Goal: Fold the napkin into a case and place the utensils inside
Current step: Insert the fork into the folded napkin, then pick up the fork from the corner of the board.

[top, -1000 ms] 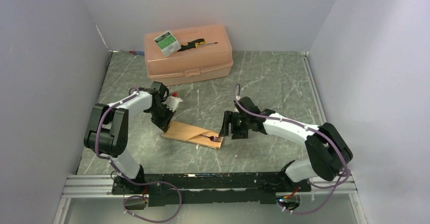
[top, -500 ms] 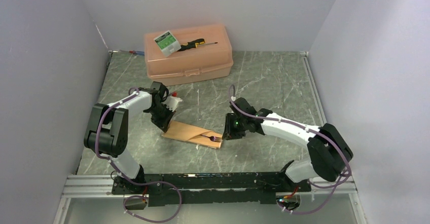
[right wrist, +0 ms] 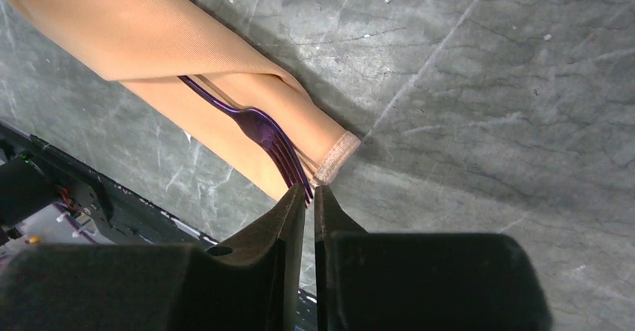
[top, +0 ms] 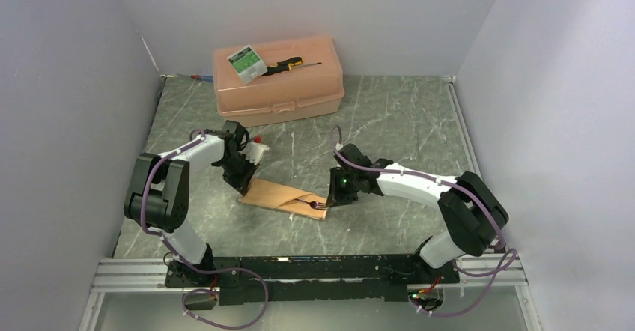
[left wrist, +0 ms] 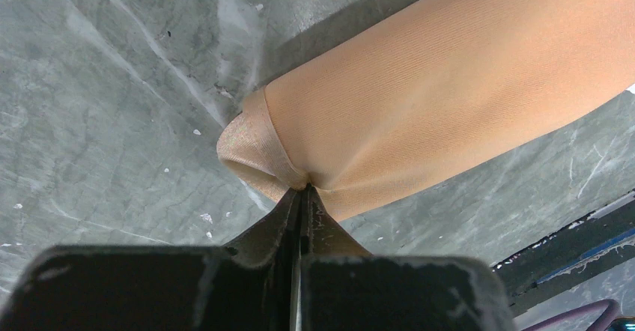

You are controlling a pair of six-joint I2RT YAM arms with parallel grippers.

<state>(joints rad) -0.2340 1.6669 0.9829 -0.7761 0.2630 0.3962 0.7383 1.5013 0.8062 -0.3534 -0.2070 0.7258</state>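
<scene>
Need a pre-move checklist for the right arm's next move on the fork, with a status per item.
1. Left gripper clamped on the end of the case: ok.
2. Case lying on the table, folds holding: ok.
3. Fork handle inside the case: ok.
4. Fork fully in: not ok, its tines stick out of the opening.
5. Right gripper at the tine tips, jaws almost shut. Pinching the tines or only touching them: cannot tell.
6. Anything else inside the case: cannot tell, only the fork shows.
</scene>
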